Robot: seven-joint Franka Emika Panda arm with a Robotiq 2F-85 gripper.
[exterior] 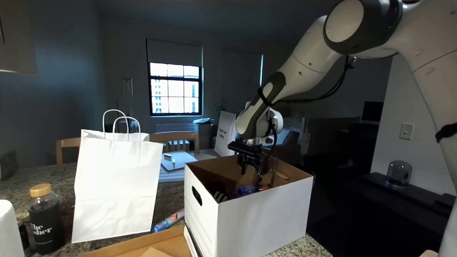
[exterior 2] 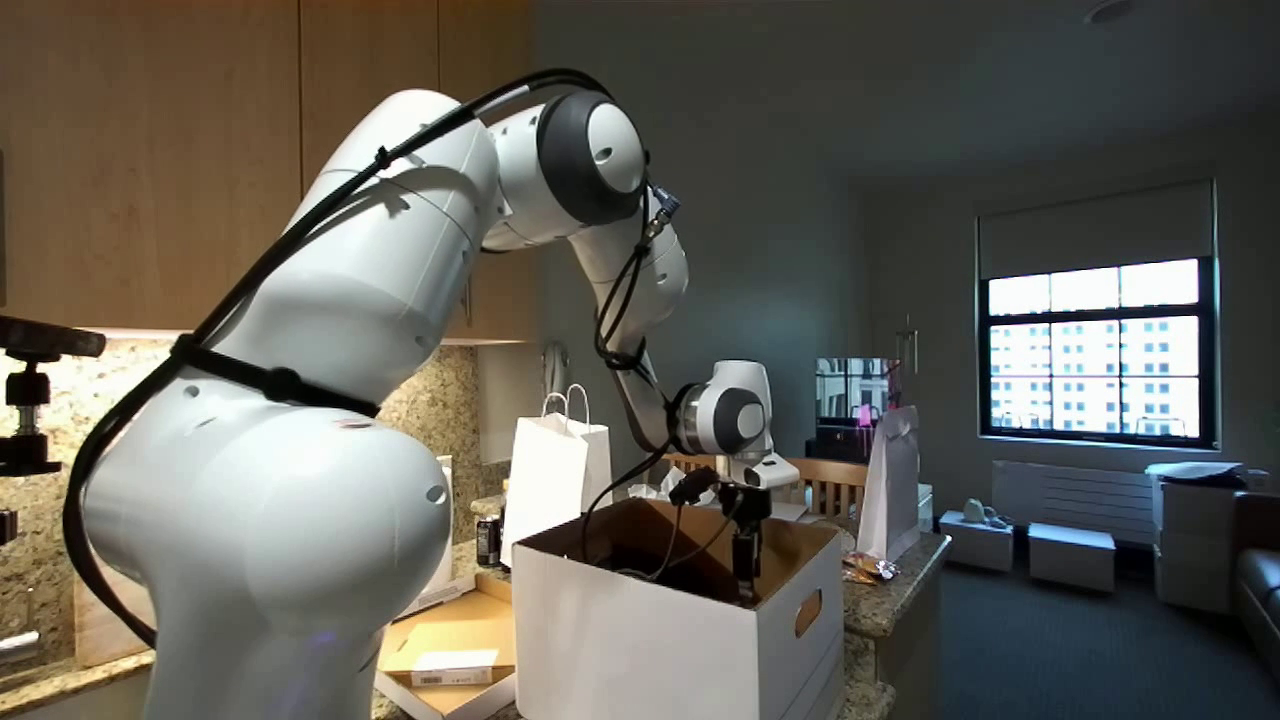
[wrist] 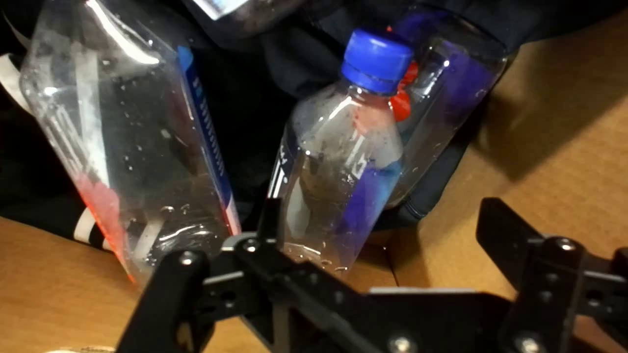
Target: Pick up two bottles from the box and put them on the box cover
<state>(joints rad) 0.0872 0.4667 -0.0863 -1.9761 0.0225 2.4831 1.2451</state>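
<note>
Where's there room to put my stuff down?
In an exterior view, the counter looks bare behind the tan-lidded bottle, beside the handled paper bag. A narrower patch lies between that bag and the box, behind the colourful tube. Inside the box it's crowded: bottles, dark cloth and the gripper.

Box (exterior: 264,217) white outside, brown inside; box cover (exterior: 175,242) tan within. Middle bottle (wrist: 338,147) clear, cap (wrist: 378,59) bright blue, label (wrist: 365,201) purple going light blue, lettering white. Left bottle (wrist: 132,108) clear, its label (wrist: 208,137) blue and red. Cloth (wrist: 260,73) shows near-black, striped white at left. Gripper (wrist: 380,211) black. Paper bag (exterior: 116,189) plain white. Flask (exterior: 46,221) black-sleeved with white lettering, lid (exterior: 40,190) tan. Countertop (exterior: 300,247) speckled.
</note>
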